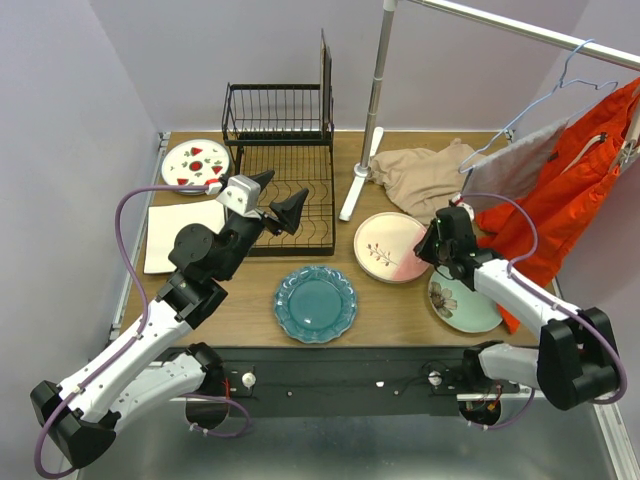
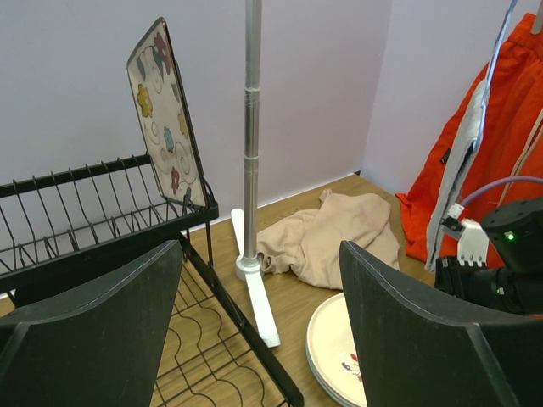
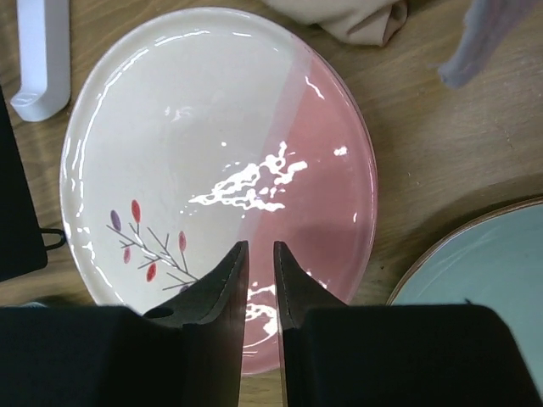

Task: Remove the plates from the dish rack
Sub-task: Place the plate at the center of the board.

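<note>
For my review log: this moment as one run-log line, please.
dish rack: square floral plate upright in upper basket | left jaws: open, empty | right jaws: nearly shut, empty, over cream-pink plate | task: unfinished

The left arm [image 1: 130, 350] climbs from its base at the near edge and reaches toward one o'clock, elbow bent and wrist held high. The left gripper [image 1: 278, 200] sits roughly level and points toward two o'clock, its jaws spread wide with nothing between them. The right arm [image 1: 520, 298] stays low, stretching from its base toward ten o'clock. The right gripper [image 1: 432, 243] tips steeply downward, its fingers [image 3: 222, 288] drawn almost together with only a thin slit between them, gripping nothing.
</note>
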You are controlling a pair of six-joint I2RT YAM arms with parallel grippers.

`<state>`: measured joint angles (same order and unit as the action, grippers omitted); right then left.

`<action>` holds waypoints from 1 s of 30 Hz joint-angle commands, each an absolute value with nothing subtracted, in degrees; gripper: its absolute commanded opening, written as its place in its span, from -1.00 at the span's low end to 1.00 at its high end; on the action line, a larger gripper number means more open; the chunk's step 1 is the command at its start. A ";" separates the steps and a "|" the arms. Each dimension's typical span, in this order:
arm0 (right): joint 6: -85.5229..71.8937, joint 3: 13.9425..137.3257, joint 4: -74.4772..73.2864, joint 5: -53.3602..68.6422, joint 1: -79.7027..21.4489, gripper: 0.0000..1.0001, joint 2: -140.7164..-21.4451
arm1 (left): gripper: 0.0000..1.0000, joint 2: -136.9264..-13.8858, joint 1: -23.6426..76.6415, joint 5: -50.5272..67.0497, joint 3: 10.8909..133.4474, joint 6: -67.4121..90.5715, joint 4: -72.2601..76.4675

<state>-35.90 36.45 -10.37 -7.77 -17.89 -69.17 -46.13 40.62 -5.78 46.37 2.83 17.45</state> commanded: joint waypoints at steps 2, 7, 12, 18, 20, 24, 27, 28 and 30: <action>-34.81 34.63 -10.20 -6.59 -17.67 -0.49 -71.80 | 0.66 -46.32 40.78 -6.50 46.49 1.94 18.37; -34.01 34.54 -10.20 -8.26 -17.75 -0.49 -72.60 | 0.75 -47.02 40.69 -9.58 46.50 2.28 18.54; -34.36 34.45 -9.76 -8.35 -17.67 -0.49 -73.65 | 0.76 -49.13 40.43 -10.63 47.90 2.99 17.40; -32.26 34.89 -10.02 -8.17 -17.67 -0.48 -73.39 | 0.76 -49.04 40.34 -7.12 47.46 1.67 18.11; -31.29 35.33 -10.45 -7.91 -17.75 -0.47 -72.08 | 0.76 -49.13 40.34 -7.55 48.34 1.23 16.88; -30.59 37.35 -13.62 -3.88 -17.75 -0.45 -67.51 | 0.76 -49.83 40.34 -10.63 52.28 2.01 13.10; -29.80 39.28 -15.55 -0.54 -17.75 -0.36 -62.50 | 0.75 -50.97 40.34 -9.06 56.94 2.20 10.20; -29.45 40.07 -15.99 2.08 -17.75 -0.33 -61.53 | 0.75 -51.50 40.25 -8.53 58.95 2.55 9.76; -28.22 42.01 -17.14 4.64 -17.75 -0.19 -59.25 | 0.76 -53.34 40.17 -8.70 61.42 3.07 8.35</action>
<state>-31.38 36.86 -14.17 -2.98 -17.89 -64.23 -51.42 40.53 -8.54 55.72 2.04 11.44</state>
